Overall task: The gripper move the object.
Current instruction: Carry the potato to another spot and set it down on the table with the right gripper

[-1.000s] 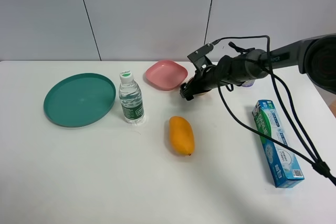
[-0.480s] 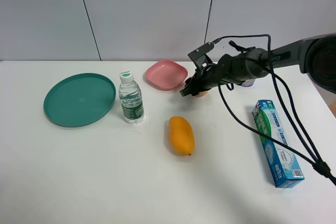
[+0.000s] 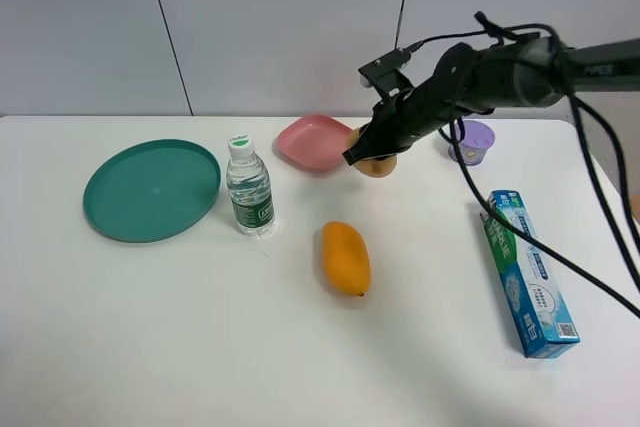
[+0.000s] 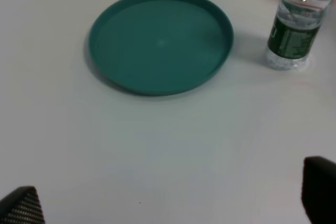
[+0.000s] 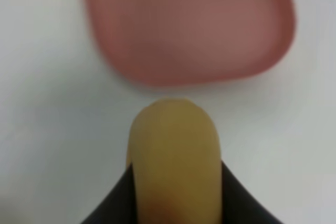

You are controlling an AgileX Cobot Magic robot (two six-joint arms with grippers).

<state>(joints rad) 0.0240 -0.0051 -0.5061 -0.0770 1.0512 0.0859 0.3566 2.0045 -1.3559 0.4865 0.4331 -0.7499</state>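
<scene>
The object, a small tan-brown fruit point(image 3: 379, 164), sits between the dark jaws of my right gripper point(image 3: 366, 154), just right of the pink plate point(image 3: 316, 142). It hangs above the white table. In the right wrist view the fruit point(image 5: 176, 156) fills the space between both jaws, with the pink plate point(image 5: 189, 24) beyond it. My left gripper point(image 4: 168, 203) is open and empty; only its two fingertips point(image 4: 319, 192) show at the frame corners, and it is out of the exterior high view.
An orange-yellow mango point(image 3: 345, 258) lies mid-table. A water bottle point(image 3: 248, 189) stands beside a green plate point(image 3: 151, 189). A purple lidded cup point(image 3: 471, 141) is behind the right arm. A toothpaste box point(image 3: 528, 272) lies at the right. The left wrist view shows the green plate point(image 4: 160, 40) and bottle point(image 4: 294, 30).
The right arm has risen and moved slightly back with the fruit in its jaws. The purple cup, hidden before, now shows. Nothing else moved.
</scene>
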